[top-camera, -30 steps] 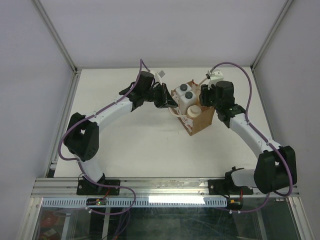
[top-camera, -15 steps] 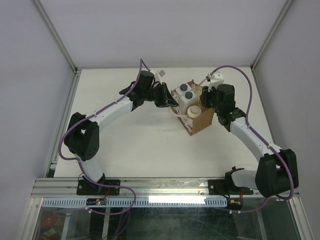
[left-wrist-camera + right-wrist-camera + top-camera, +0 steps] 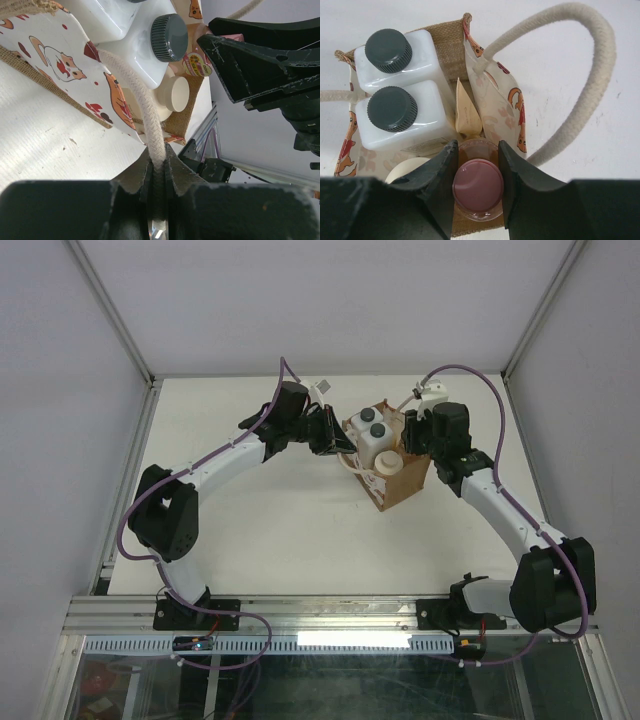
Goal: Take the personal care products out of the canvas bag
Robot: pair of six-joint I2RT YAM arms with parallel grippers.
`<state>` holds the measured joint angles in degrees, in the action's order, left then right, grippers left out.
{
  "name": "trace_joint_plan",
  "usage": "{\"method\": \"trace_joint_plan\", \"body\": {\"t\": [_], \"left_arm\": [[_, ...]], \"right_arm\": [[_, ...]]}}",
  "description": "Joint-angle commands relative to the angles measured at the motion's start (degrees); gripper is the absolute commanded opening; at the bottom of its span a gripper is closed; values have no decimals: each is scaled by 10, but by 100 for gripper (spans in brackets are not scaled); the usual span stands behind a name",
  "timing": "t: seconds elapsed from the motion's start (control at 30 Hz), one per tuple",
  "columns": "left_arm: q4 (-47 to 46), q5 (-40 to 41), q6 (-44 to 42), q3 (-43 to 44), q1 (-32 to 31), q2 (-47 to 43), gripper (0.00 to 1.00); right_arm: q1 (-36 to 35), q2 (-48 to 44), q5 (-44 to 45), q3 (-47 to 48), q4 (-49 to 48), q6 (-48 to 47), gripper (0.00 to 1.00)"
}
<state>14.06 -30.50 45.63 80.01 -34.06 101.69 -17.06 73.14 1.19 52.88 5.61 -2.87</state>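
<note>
Right hand [image 3: 476, 150] clamped on the pink-capped peach bottle [image 3: 476, 186], upright inside the canvas bag [image 3: 405, 480]. Left hand [image 3: 157, 162] pinching one cream loop handle [image 3: 134, 92] of the bag. Two white dark-capped bottles [image 3: 415, 125] and a cream bottle [image 3: 172, 93] also stand inside. Bag sits near the desk [image 3: 250, 530] far edge, right of centre.

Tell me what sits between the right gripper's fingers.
The pink-capped bottle, inside the bag. The right wrist view shows the right gripper closed on it.

Grey walls [image 3: 330, 300] enclose a white table [image 3: 270, 525] with a metal rail [image 3: 330, 614].
</note>
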Motion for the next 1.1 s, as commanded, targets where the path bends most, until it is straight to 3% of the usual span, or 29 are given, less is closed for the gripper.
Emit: {"method": "trace_joint_plan", "body": {"t": [0.0, 0.67, 1.07], "left_arm": [[-15, -3, 6, 10, 1, -12, 0], [-29, -5, 9, -6, 1, -17, 0], [-29, -11, 9, 3, 1, -7, 0]], "right_arm": [[-1, -12, 23, 75, -2, 30, 0], [-34, 24, 92, 213, 76, 62, 0], [-38, 29, 145, 354, 230, 133, 0]]}}
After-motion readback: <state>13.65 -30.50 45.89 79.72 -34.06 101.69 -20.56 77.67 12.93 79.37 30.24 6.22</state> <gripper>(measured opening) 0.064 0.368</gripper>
